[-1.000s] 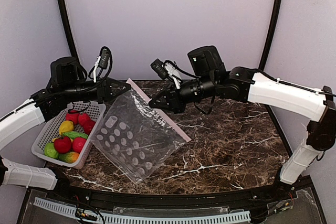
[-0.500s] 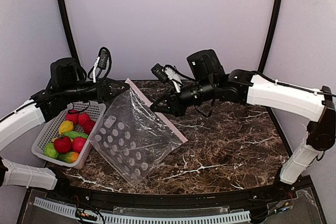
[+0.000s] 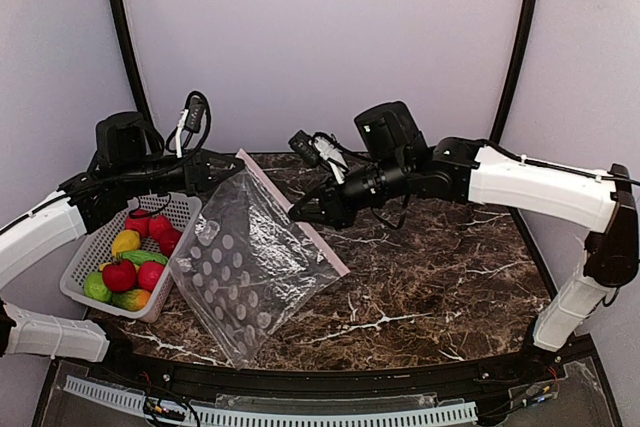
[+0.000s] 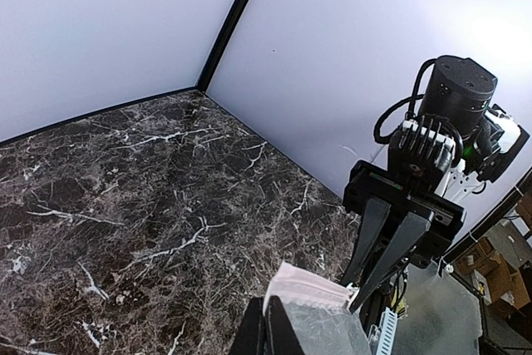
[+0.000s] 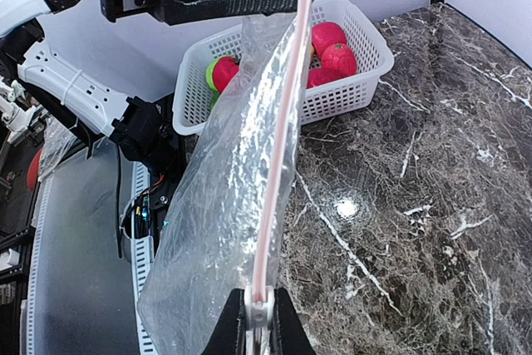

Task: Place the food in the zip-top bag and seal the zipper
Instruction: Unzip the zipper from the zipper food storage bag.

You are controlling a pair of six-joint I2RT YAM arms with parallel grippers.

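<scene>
Left tool (image 3: 234,163), right tool (image 3: 296,209): tight on zipper (image 3: 320,244)

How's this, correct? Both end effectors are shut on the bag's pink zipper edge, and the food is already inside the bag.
The food part is wrong: it lies in the white basket beside the zip-top bag, which is empty; the top external view shows it. The left end effector and right end effector are shut on the zipper.
</scene>
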